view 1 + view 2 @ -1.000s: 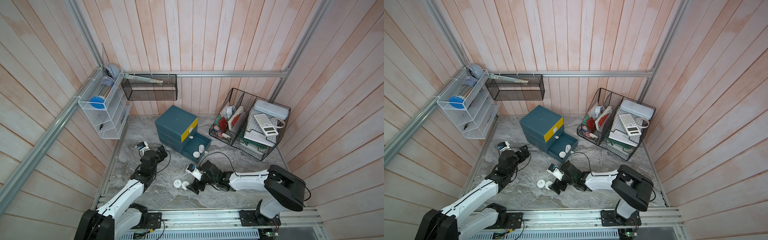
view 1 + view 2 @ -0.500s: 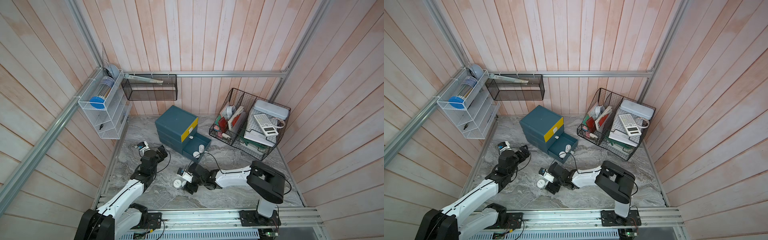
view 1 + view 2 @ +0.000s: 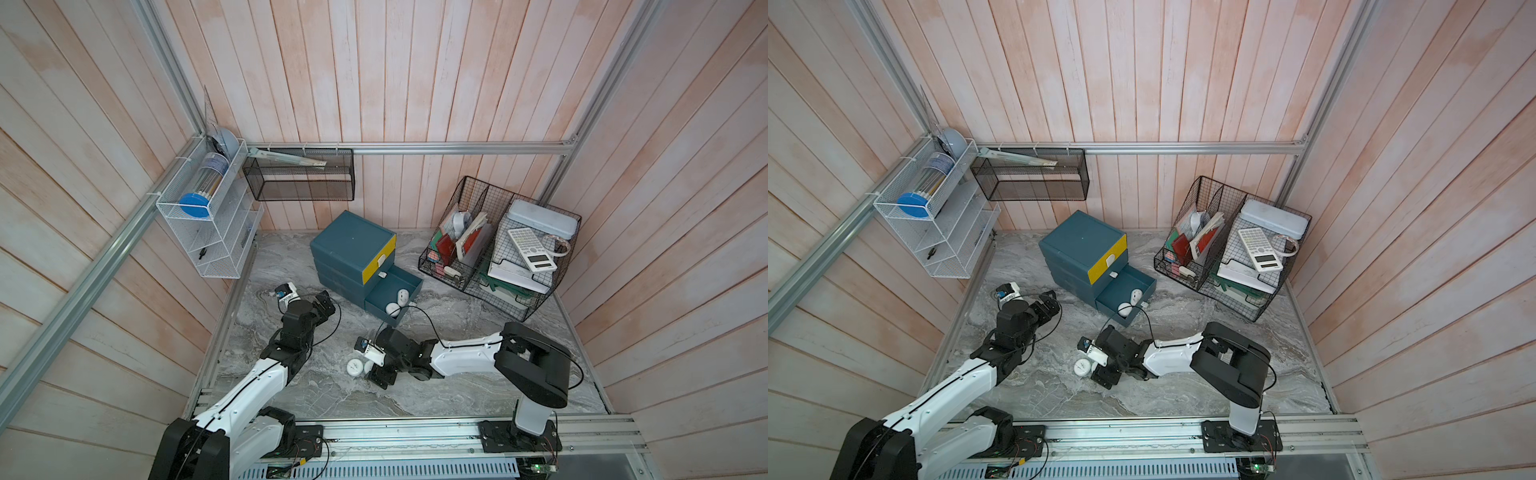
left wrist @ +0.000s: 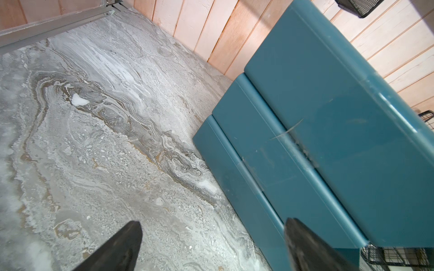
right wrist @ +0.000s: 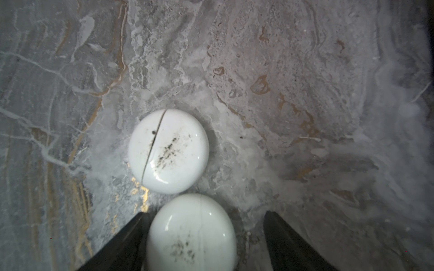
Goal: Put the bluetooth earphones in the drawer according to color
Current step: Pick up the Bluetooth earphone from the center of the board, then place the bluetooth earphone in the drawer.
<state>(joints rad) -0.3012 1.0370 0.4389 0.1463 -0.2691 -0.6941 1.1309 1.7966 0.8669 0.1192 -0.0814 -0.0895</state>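
The teal drawer cabinet [image 3: 353, 249] has a yellow top front, and its bottom drawer [image 3: 415, 286] is pulled out. Two white earphone cases [image 3: 402, 296] [image 3: 392, 308] lie in that drawer. Two more white cases lie on the marble, side by side [image 3: 354, 367]. My right gripper [image 5: 205, 213] is open and low over them. The nearer case [image 5: 191, 234] sits between its jaws, against one finger and with a gap to the other. The second case [image 5: 168, 151] lies just beyond the tips. My left gripper [image 4: 212, 223] is open and empty beside the cabinet's side [image 4: 305, 140].
A black wire organiser [image 3: 469, 286] with a calculator [image 3: 532, 249] and papers stands at the back right. On the left wall hangs a white wire shelf [image 3: 203, 216], and on the back wall a black mesh shelf [image 3: 299, 178]. Bare marble lies in front of both arms.
My right arm has lowered to the two white cases on the marble. Its jaws have narrowed around the nearer one. The left arm has stayed still.
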